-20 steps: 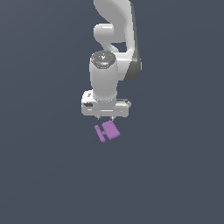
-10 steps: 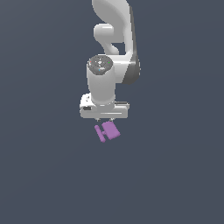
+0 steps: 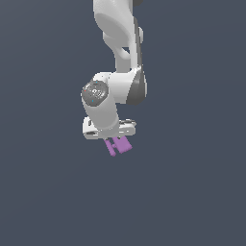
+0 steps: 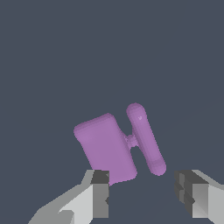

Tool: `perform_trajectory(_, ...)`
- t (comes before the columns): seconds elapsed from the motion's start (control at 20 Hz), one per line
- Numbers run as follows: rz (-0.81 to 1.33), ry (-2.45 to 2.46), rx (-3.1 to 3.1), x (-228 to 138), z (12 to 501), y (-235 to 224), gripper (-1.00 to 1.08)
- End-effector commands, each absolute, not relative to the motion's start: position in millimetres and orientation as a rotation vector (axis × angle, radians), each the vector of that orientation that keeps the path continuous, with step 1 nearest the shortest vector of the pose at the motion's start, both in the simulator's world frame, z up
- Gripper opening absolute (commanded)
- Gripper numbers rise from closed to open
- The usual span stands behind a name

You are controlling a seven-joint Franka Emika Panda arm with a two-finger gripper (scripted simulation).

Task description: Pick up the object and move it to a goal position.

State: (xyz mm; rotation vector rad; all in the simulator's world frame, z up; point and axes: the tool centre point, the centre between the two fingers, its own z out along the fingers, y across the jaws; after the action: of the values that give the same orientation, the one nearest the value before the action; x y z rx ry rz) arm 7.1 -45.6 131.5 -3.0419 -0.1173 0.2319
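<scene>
Gripper gapes, fingers apart, above purple object; open floor around.

Item: the object, lying on the tabletop. In the exterior view it sits directly under the arm's wrist, at about 5 o'clock from the pincer, partly covered by it. In the wrist view the object lies ahead of the two fingertips; its block is nearest one fingertip, its crossbar falls between both, touching neither.
</scene>
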Motion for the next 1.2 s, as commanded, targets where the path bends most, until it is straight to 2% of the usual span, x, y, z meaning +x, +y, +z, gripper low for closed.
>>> perform_trajectory(0.0,0.282,-0.166,-2.992,9.9,120.7,-49.9,0.28)
perform_trajectory(0.5,0.402,-0.362,-2.724,16.7,79.6,-64.6,0.28)
perform_trajectory(1.15,0.383,-0.512,-2.437,16.3,51.0,-78.7,0.28)
